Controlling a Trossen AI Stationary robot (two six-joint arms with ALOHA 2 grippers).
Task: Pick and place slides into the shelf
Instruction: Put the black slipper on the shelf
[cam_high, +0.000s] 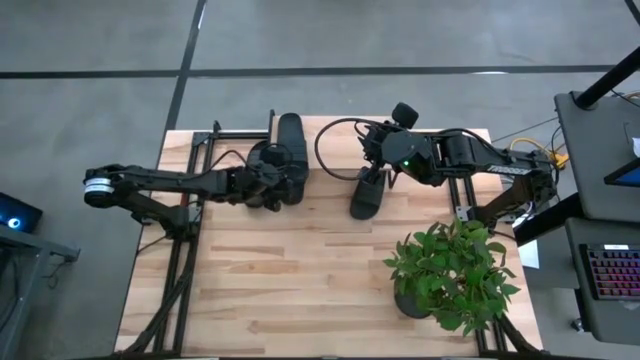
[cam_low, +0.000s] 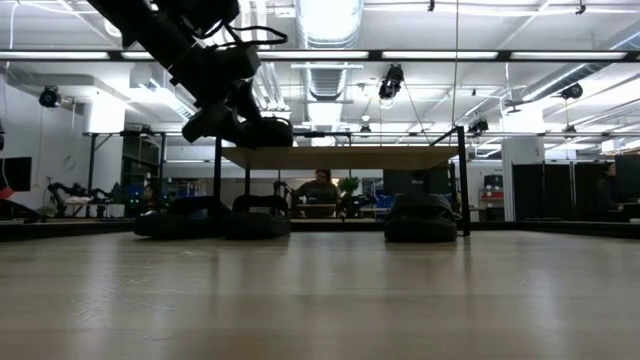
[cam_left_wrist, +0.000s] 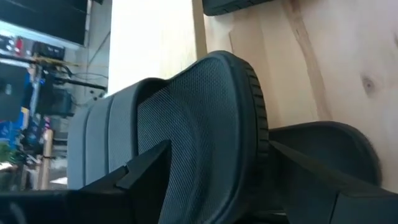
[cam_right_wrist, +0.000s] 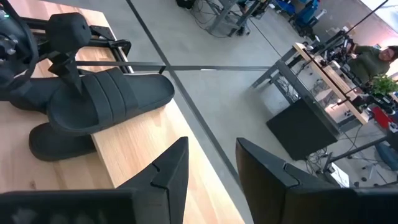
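Beside the light-wood-topped, black-framed shelf (cam_high: 385, 150), a matte black slide sandal (cam_right_wrist: 112, 96) is between the open fingers of the left gripper (cam_high: 268, 185); the right gripper (cam_right_wrist: 211, 165), seen spread empty in its wrist view, hovers near a potted green plant (cam_high: 450, 275).

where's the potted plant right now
In the high view, the potted plant stands on the table's right side, near its front edge, below the right gripper.

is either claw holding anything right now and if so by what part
The left claw holds nothing yet, its open fingers astride a slide's edge. The right claw holds nothing.
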